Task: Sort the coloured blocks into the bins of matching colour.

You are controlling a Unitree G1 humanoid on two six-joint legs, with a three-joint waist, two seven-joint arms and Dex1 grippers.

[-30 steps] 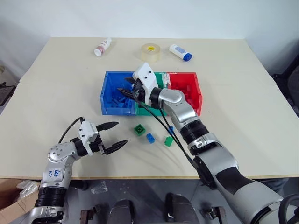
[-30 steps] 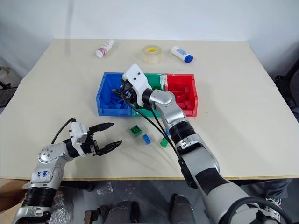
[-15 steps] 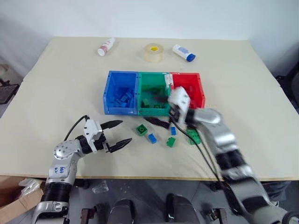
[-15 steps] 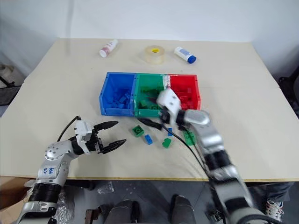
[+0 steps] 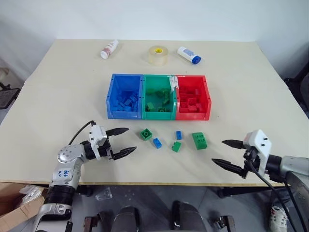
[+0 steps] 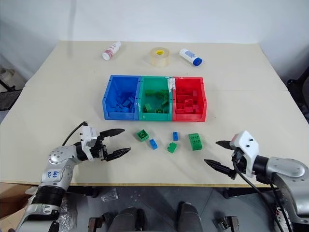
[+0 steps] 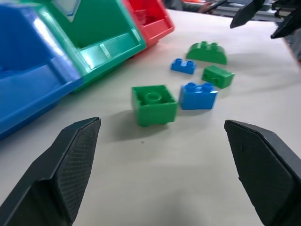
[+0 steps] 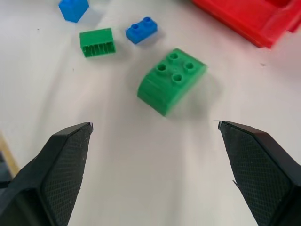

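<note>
Five loose bricks lie on the table (image 5: pixel 58 92) just in front of the bins (image 5: pixel 158 96), between the two grippers. The left gripper (image 5: pixel 121 142) hovers near the table's front left, fingers spread wide and empty, pointing at the green cube (image 5: pixel 146 134), which is the nearest brick to it but not touching. The right gripper (image 5: pixel 227 153) hangs at the front right, also wide open and empty, aimed toward the large green brick (image 5: pixel 199 140), which lies well clear of its fingertips. Between those two lie a blue brick (image 5: pixel 157 142), a small green brick (image 5: pixel 176 146) and a second blue brick (image 5: pixel 178 135).

The head views show the bin contents: blue pieces in the blue bin (image 5: pixel 125 95), green in the green bin (image 5: pixel 158 96), red in the red bin (image 5: pixel 192 97). They also show a tape roll (image 5: pixel 156 54) and two bottles (image 5: pixel 107 49) at the far edge. The right wrist view shows the four studs on the large green brick and the small green brick lying on its side with its hollow underside visible. The left wrist view catches the right gripper's fingertips (image 7: pixel 245 14) beyond the bricks.

One second ago the right gripper was over the blue bin; it has since withdrawn to the front right. The left gripper is essentially unmoved.
</note>
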